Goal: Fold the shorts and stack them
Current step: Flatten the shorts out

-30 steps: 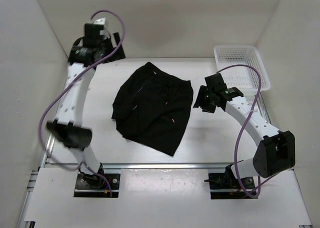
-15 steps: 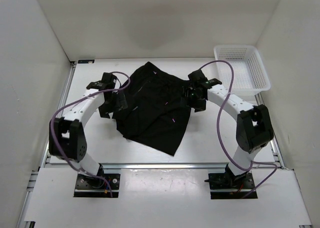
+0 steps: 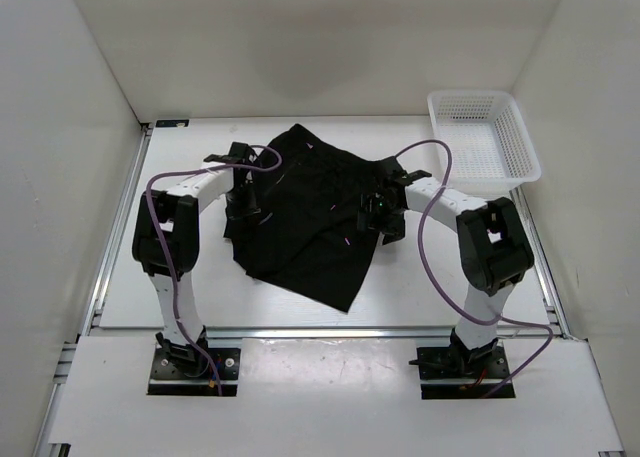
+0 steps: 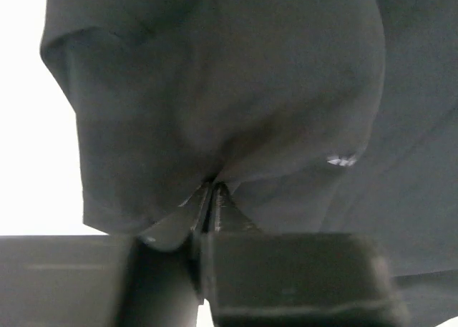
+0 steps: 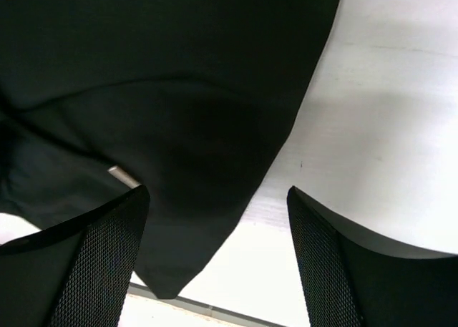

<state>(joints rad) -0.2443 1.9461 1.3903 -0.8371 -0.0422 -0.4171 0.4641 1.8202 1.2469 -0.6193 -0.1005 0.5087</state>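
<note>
The black shorts (image 3: 300,212) lie spread and crumpled in the middle of the white table. My left gripper (image 3: 240,201) sits at their left edge. In the left wrist view it (image 4: 211,189) is shut, with a fold of the shorts (image 4: 236,91) bunched at its tips; a small white mark (image 4: 342,159) shows on the cloth. My right gripper (image 3: 379,217) hovers at the shorts' right edge. In the right wrist view it (image 5: 218,202) is open, mesh-padded fingers (image 5: 107,259) wide apart, the hem of the shorts (image 5: 164,91) lying between them, partly over bare table.
A white mesh basket (image 3: 483,142) stands at the back right corner. White walls close in the table on three sides. A metal rail (image 3: 320,329) runs along the near edge, with both arm bases just beyond it.
Both arms swung in from the sides onto the shorts' left and right edges. The left gripper closed on the cloth; the right gripper opened wider.
</note>
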